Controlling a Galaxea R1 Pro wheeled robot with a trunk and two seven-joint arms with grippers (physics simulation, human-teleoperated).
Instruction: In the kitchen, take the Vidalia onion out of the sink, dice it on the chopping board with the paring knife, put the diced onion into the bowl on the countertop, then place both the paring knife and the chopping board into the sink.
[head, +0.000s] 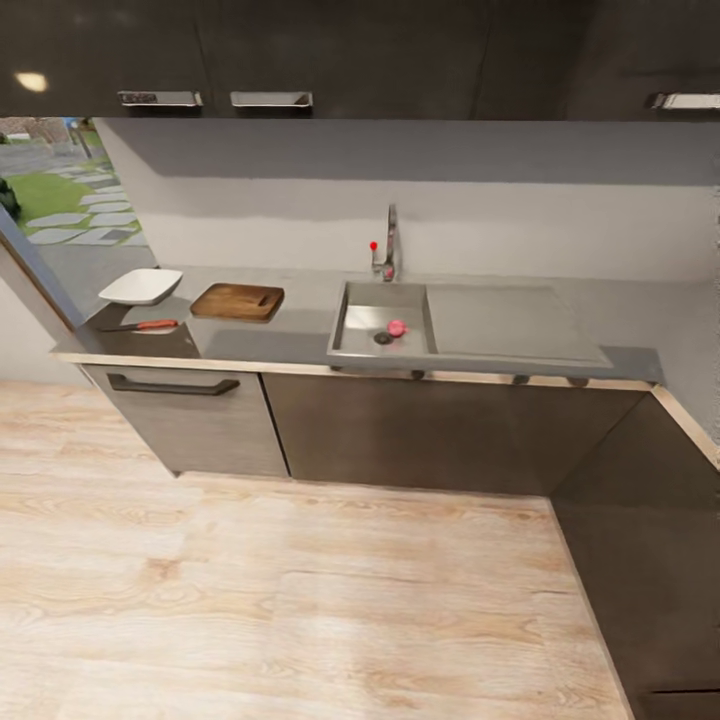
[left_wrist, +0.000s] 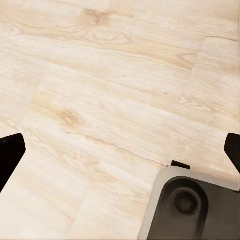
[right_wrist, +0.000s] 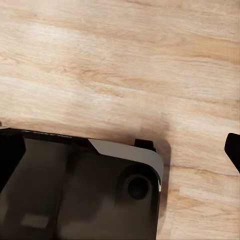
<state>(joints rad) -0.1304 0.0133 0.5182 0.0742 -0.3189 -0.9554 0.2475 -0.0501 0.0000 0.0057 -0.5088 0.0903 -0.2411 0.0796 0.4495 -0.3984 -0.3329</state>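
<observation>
head: high, far, facing countertop (head: 300, 345) | wrists: down, near floor (left_wrist: 120, 90), shared

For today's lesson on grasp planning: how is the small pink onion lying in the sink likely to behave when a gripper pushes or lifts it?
The onion looks rounded, so it would probably roll across the flat floor of the sink, perhaps toward the drain beside it. It looks small beside the basin, so likely light. A smooth, curved skin could slip between fingers.
</observation>
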